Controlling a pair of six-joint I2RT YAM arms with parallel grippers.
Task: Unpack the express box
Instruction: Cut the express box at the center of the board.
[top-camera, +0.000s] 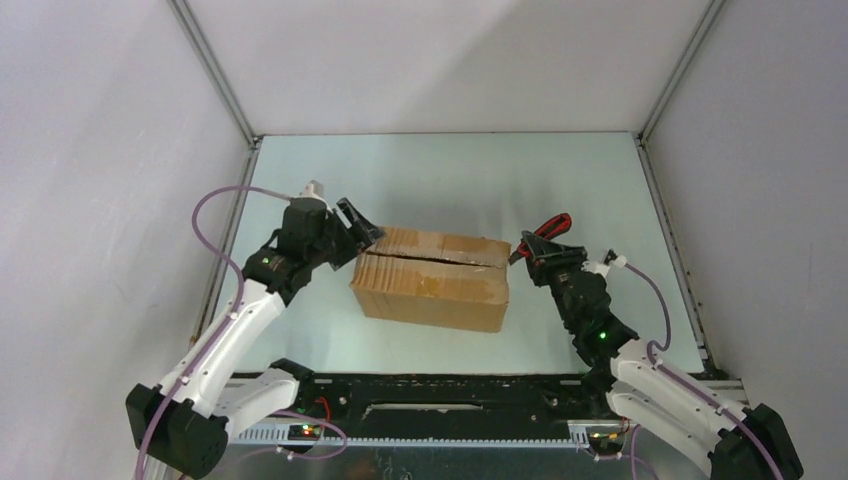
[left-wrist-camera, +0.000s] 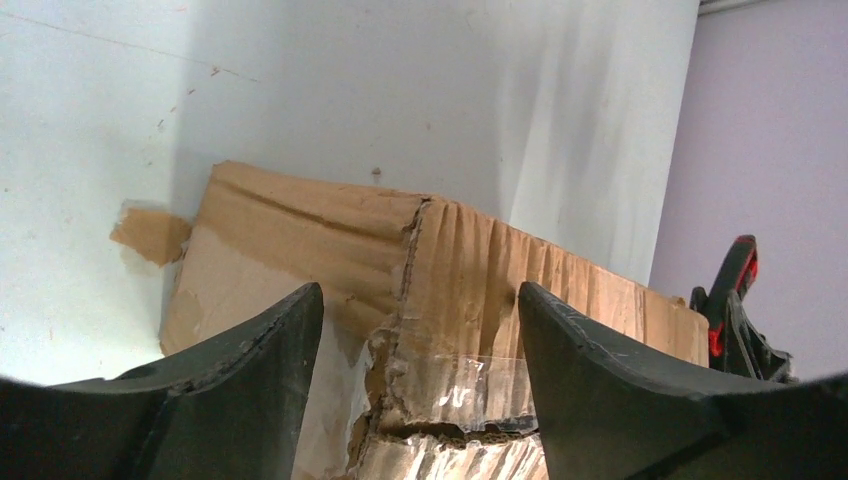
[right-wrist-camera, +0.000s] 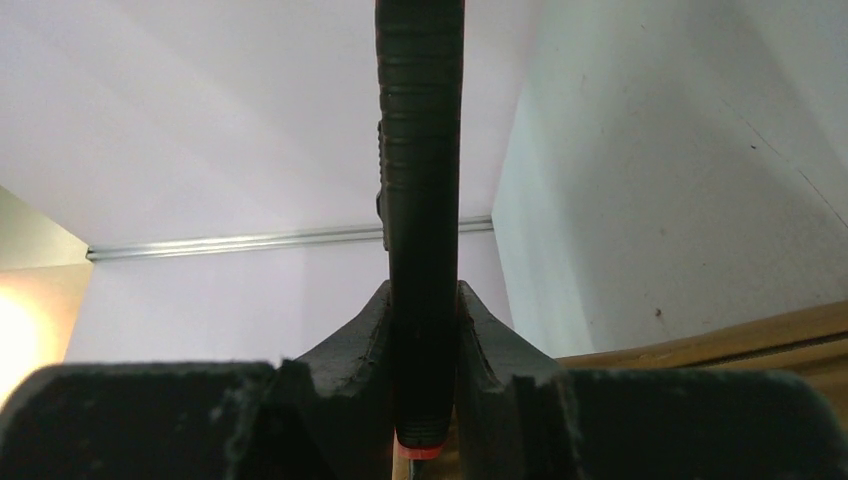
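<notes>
The left arm (top-camera: 232, 328) and right arm (top-camera: 665, 388) have white shells between black joints. A lilac cable (top-camera: 197, 215) loops along each, and a green light (top-camera: 264, 262) glows on each black forearm housing. The left pincer (top-camera: 361, 226) and right pincer (top-camera: 531, 249) are matte black with tapering fingers (left-wrist-camera: 255, 355).

I counted one express box (top-camera: 432, 280) on the single worktop (top-camera: 450, 170), lying between the two sets of fingers. There were two grippers, a left gripper (top-camera: 360, 228) and a right gripper (top-camera: 538, 255), each with two fingers, so four in all. There was one utility knife (top-camera: 550, 224), pinched between the right pair. One torn cardboard scrap (left-wrist-camera: 150, 234) lay beyond the spread left fingers (left-wrist-camera: 250, 365), just beside the box. There were two purple cables, one left cable (top-camera: 215, 200) behind the left fingers and one right cable (top-camera: 660, 300) behind the right.
</notes>
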